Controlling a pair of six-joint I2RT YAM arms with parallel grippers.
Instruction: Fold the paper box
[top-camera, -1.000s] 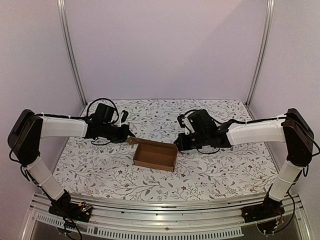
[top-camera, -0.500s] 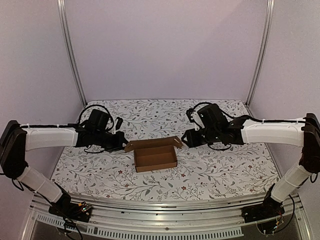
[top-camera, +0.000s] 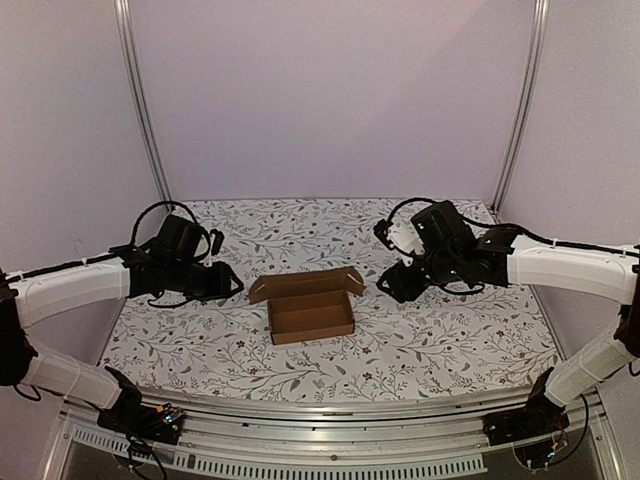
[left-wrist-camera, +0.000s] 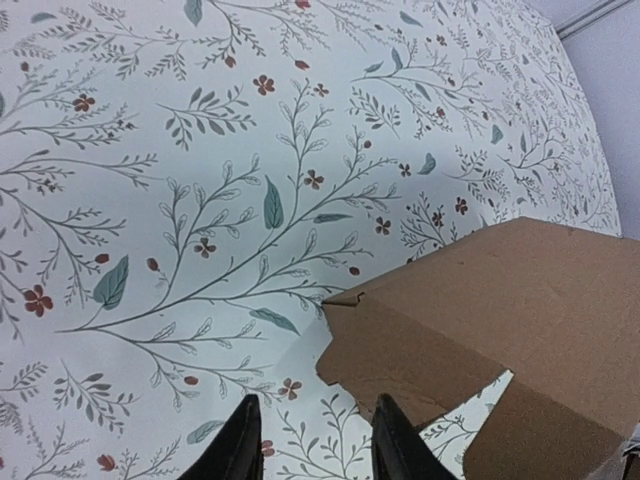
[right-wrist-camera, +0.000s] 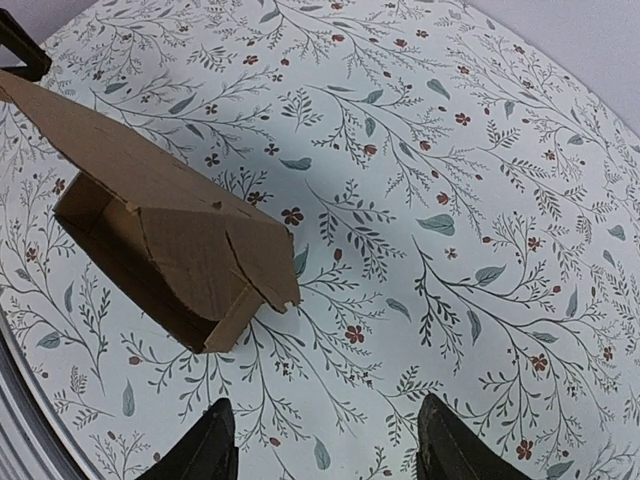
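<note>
Paper box (top-camera: 310, 306): open brown tray on the floral tabletop (top-camera: 430, 340), lid flap raised along its far side.
Left gripper (top-camera: 232, 284): just left of the box's flap, jaws partly apart, holding nothing.
Right gripper (top-camera: 386, 284): just right of the box's flap, jaws wide apart, holding nothing.

Paper box (top-camera: 310, 315): one. Arms: two, namely left arm (top-camera: 70, 290) and right arm (top-camera: 570, 268). Floral table (top-camera: 450, 345): one.
</note>
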